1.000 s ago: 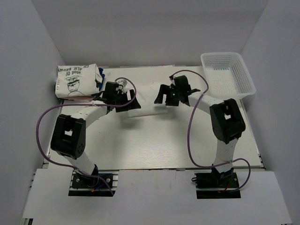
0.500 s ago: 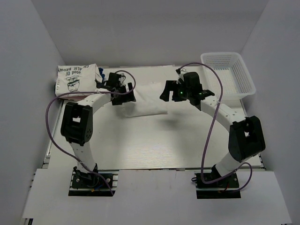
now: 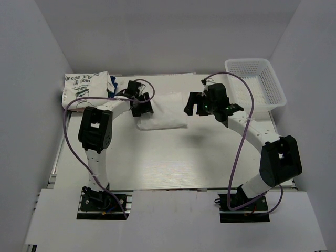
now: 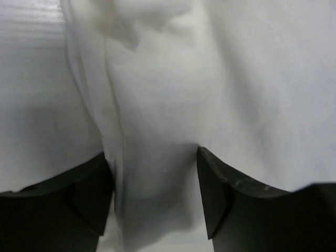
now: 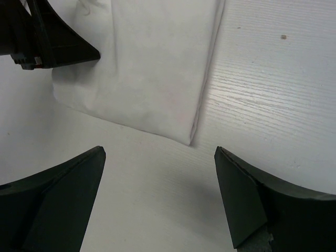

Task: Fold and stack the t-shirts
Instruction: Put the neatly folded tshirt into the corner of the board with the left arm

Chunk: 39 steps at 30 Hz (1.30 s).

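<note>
A folded white t-shirt (image 3: 164,114) lies at the back middle of the table, no print showing. My left gripper (image 3: 140,103) is down on its left end. In the left wrist view the jaws (image 4: 152,157) stand open astride a raised fold of the white cloth (image 4: 157,94). My right gripper (image 3: 196,105) hovers open just right of the shirt. In its wrist view the jaws (image 5: 160,149) are empty over bare table, short of the shirt's corner (image 5: 152,68). A second folded t-shirt (image 3: 84,90), with a black Charlie Brown drawing, lies at the back left.
A white mesh basket (image 3: 255,84) stands at the back right corner. A bit of blue fabric (image 3: 111,85) shows beside the Charlie Brown t-shirt. Grey walls close in the table on three sides. Purple cables loop off both arms.
The right arm has swung its elbow outward and the left arm inward, uncovering the folded shirt. The left gripper moved onto the shirt's left end and its jaws narrowed a little. The right gripper drew slightly to the right.
</note>
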Motion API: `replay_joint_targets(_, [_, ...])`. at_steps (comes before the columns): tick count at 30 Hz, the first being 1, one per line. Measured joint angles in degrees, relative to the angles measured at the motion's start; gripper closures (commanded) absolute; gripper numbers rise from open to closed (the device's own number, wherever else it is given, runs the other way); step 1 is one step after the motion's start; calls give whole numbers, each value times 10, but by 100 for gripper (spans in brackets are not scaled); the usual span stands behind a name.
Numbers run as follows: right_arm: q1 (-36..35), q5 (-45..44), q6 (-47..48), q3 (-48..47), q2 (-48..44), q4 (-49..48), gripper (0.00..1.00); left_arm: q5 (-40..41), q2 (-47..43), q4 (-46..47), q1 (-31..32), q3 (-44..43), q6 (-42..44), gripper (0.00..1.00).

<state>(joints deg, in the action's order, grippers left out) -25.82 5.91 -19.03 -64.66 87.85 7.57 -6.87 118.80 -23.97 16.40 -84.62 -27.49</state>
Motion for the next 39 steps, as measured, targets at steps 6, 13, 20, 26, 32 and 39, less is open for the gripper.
replay_joint_targets(6, [0, -15, 0, 6, 0, 0, 10, -28, 38, 39, 0, -22, -18, 98])
replay_joint_targets(13, [6, -42, 1, 25, 0, 0, 10, -19, 54, 10, 3, -71, 33, 100])
replay_joint_targets(20, [9, -122, 3, 57, -1, 2, 10, 56, 11, -29, 4, -105, 181, 100])
replay_joint_targets(26, [11, -165, 5, 74, -18, 0, 10, 120, -78, -65, -10, -136, 283, 100])
replay_joint_targets(32, [14, -180, 5, 82, -31, -2, 10, 150, -107, -99, -40, -207, 350, 100])
replay_joint_targets(39, [14, -182, 4, 82, -31, -1, 10, 160, -105, -155, -93, -268, 393, 100])
